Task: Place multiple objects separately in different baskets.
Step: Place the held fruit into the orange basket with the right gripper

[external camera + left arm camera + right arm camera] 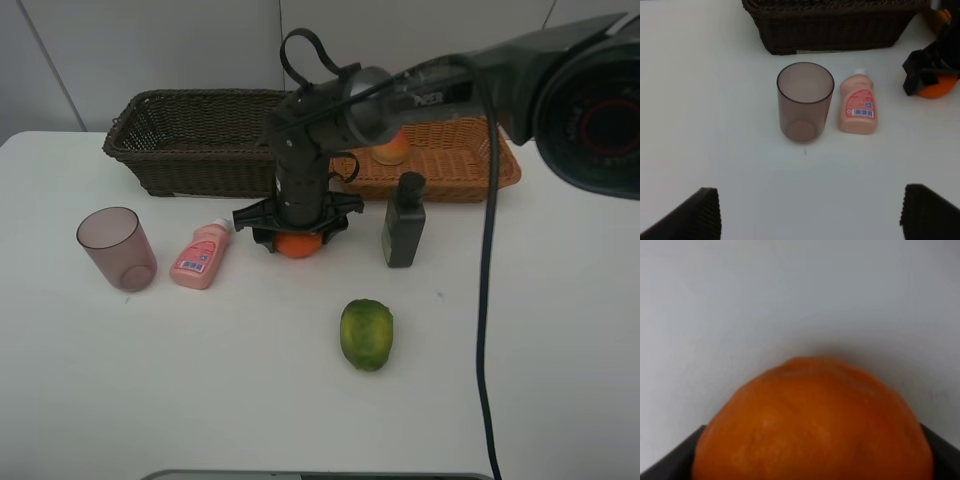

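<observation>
My right gripper reaches down at the table's middle and is shut on the orange, which rests on the table and fills the right wrist view. My left gripper is open and empty, hanging before the mauve cup and the lying pink bottle. The cup stands upright at the left, with the pink bottle beside it. The dark green bottle stands right of the orange. The green-yellow fruit lies nearer the front. The red-yellow fruit lies in the tan basket.
The dark brown basket stands at the back left, next to the tan basket; it also shows in the left wrist view. The right arm's black cable hangs down over the table's right side.
</observation>
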Available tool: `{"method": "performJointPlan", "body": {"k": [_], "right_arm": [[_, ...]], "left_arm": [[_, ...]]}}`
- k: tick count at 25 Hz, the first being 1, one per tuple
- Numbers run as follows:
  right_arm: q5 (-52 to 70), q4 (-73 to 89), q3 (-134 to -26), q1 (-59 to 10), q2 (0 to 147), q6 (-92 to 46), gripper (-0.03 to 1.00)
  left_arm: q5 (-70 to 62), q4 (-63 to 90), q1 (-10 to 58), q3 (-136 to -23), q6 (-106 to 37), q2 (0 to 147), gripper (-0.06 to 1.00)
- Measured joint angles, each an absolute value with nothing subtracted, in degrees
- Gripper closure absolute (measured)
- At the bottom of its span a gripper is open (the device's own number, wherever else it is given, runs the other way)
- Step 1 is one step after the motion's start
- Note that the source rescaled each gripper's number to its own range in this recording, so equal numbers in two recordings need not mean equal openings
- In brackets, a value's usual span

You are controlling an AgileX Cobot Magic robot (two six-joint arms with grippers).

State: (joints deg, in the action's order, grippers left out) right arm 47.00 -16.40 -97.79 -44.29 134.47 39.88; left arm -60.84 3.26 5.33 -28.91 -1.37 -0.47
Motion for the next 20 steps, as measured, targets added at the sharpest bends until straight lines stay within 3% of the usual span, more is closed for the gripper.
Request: {"method": "performJointPlan", "body": {"k": [13,20], "right_arm": [[49.3,-16.5,-97.8,-44.3,133.7,39.6,0.33],[54.1,-16.5,-97.8,-44.2,125.5,35.1,0.33]], "left_arm": [[-60.8,3.3,5.3,-28.9,-1.4,-0.5,0.02],[-60.8,3.3,5.3,-28.9,-1.4,-0.5,0.02]]}}
